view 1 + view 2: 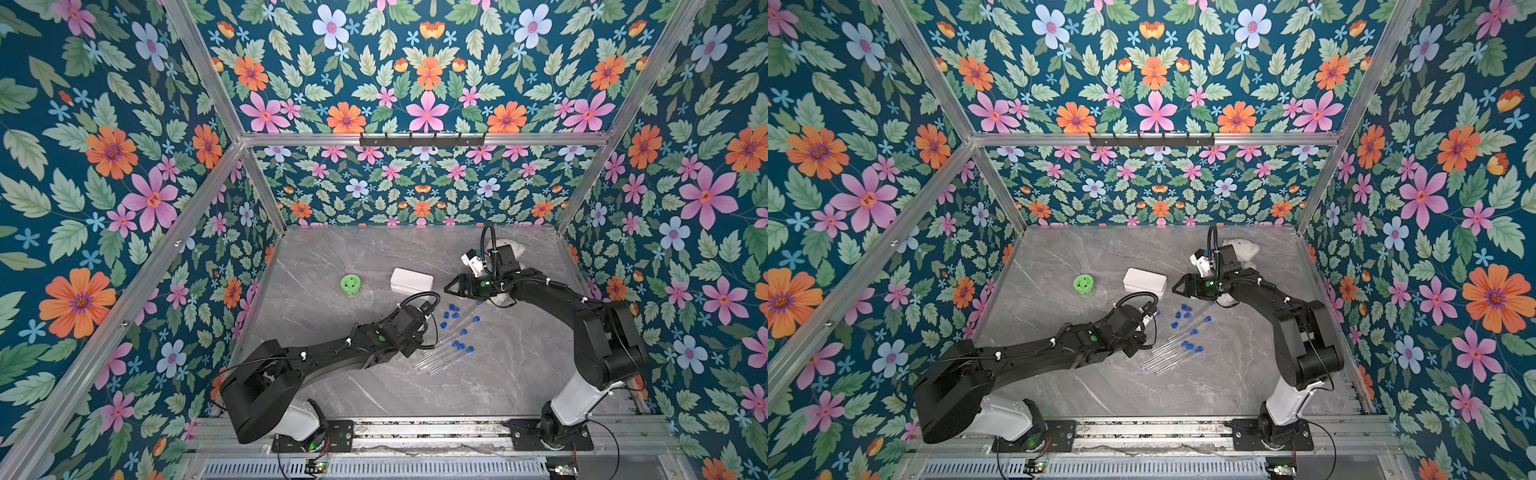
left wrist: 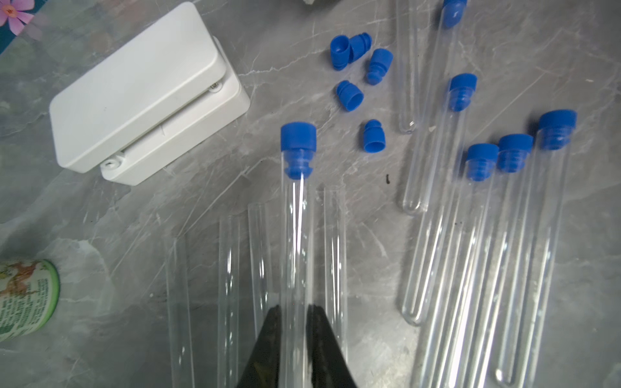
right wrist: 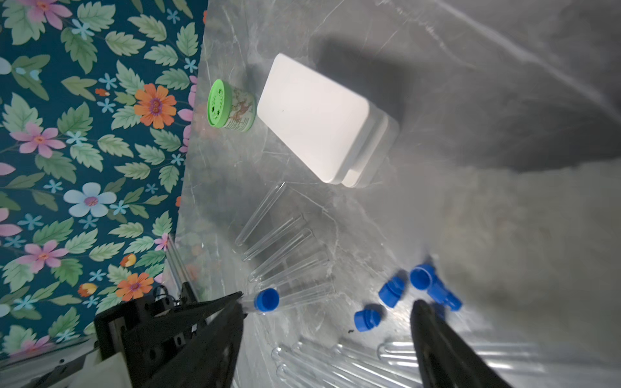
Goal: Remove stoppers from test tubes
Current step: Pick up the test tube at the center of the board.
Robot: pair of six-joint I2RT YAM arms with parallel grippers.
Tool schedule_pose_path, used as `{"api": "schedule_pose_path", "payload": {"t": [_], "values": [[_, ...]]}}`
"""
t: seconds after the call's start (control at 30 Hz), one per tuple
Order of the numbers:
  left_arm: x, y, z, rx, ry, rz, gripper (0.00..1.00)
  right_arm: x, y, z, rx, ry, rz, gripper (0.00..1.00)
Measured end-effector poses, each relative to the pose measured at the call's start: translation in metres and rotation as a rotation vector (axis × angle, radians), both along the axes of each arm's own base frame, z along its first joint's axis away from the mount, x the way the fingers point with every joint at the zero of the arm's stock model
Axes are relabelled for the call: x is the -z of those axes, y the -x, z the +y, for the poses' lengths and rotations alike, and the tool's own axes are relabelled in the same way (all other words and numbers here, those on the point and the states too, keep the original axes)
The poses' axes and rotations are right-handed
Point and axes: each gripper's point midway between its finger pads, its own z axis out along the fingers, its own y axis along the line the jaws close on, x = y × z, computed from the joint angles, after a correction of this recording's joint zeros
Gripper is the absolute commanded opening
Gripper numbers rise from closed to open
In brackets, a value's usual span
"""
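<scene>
Around the middle of the tabletop (image 1: pixel 374 249), the test tubes (image 2: pixel 529 268) lie side by side on the near-edge side of the white box (image 1: pixel 411 281), with loose stoppers (image 2: pixel 349 95) scattered between box and tubes. Hazards, as I judge them, follow. My left gripper (image 2: pixel 295 312) is clamped on one raised tube (image 2: pixel 295 235) low on its length, far from its stopper (image 2: pixel 298 137). Any sideways load at the plugged end could therefore lever the tube round or slide it through the fingers. In the right wrist view that stopper sits just beside one fingertip of my right gripper (image 3: pixel 328 300), not centred between the jaws. Closing from here would likely shove the tube aside instead of pinching the plug. Several empty tubes (image 2: pixel 228 268) lie beneath the held one and could be knocked rolling, and a freed stopper may bounce in among the loose ones. Pose: my left arm (image 1: pixel 332 353) reaches low and forward from the left of the near edge. My right arm (image 1: pixel 561 299) arches up from the right of that edge, its forearm angled back toward the middle. Its jaws are spread wide and carry nothing.
</scene>
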Motion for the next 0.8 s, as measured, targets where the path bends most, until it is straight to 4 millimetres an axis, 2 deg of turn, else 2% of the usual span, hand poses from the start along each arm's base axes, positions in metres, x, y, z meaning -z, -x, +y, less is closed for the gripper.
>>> {"api": "schedule_pose_path", "payload": {"t": [0.13, 0.4, 0.5, 0.8], "values": [[-0.003, -0.001, 0.009, -0.020, -0.001, -0.019, 0.01, -0.003, 0.008, 0.021, -0.079, -0.065, 0.025, 0.75], [-0.007, -0.002, 0.016, -0.034, 0.011, -0.046, 0.00, -0.009, 0.025, 0.046, -0.188, -0.159, 0.064, 0.65], [-0.008, -0.002, 0.015, -0.035, 0.014, -0.049, 0.00, -0.013, 0.029, 0.053, -0.220, -0.186, 0.069, 0.61], [-0.013, -0.006, 0.010, -0.032, 0.034, -0.067, 0.00, -0.012, 0.037, 0.065, -0.273, -0.227, 0.103, 0.60]]}}
